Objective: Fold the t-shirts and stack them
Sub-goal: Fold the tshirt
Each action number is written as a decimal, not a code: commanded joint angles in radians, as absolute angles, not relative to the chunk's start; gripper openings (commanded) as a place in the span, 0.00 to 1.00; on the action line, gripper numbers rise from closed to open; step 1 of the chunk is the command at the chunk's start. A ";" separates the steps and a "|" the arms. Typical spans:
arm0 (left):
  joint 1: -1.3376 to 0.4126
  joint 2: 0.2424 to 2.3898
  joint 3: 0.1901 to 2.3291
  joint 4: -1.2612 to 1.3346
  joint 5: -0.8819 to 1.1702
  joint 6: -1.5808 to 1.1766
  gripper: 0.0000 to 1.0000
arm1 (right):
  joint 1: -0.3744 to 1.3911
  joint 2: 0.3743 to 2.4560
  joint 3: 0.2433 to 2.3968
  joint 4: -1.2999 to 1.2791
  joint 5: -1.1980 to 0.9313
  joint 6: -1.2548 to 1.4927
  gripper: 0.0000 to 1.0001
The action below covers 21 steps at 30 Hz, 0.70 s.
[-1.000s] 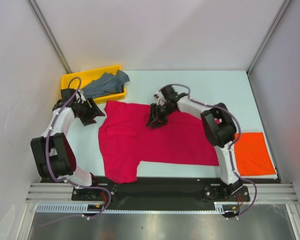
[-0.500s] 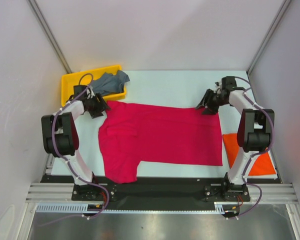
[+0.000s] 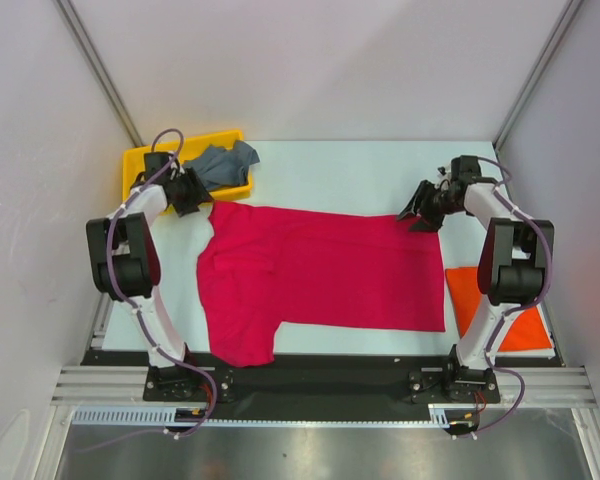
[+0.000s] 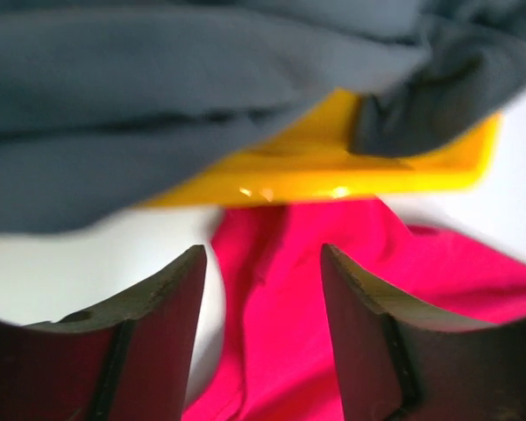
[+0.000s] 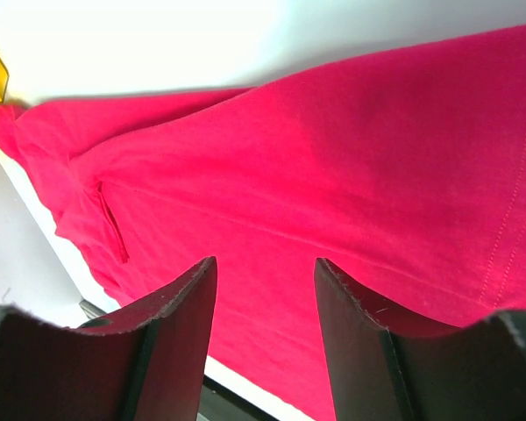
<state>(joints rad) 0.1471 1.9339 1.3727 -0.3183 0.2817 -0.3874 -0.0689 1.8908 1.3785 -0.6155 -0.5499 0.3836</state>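
The crimson-pink t-shirt (image 3: 320, 275) lies spread flat across the table's middle, one sleeve hanging toward the near-left. My left gripper (image 3: 192, 197) hovers open at the shirt's far-left corner (image 4: 280, 289), nothing between its fingers. At the far-right corner my right gripper (image 3: 417, 214) is open too, above the cloth (image 5: 333, 175) with an empty gap. A folded orange-red t-shirt (image 3: 500, 305) lies at the right edge, partly behind the right arm. The grey-blue t-shirt (image 3: 220, 165) is crumpled in the yellow tray (image 3: 140, 165), spilling over its rim (image 4: 316, 171).
The yellow tray stands at the far left, close to the left gripper. White walls enclose the table on three sides. Both arm bases sit on the black rail (image 3: 310, 375) at the near edge.
The right gripper, over the shirt's middle a second ago, swung to the far-right corner, and the shirt still lies spread as before. The left gripper shifted slightly farther toward the tray.
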 commanded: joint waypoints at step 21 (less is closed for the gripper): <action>0.195 1.870 1.505 -0.411 0.184 -0.302 0.71 | -0.109 1.928 1.543 -0.775 -0.330 0.316 0.59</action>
<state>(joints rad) 0.2153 2.0811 1.6291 -0.4900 0.2005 -0.3050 -0.0937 1.9125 1.4899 -0.7002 -0.4343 0.3553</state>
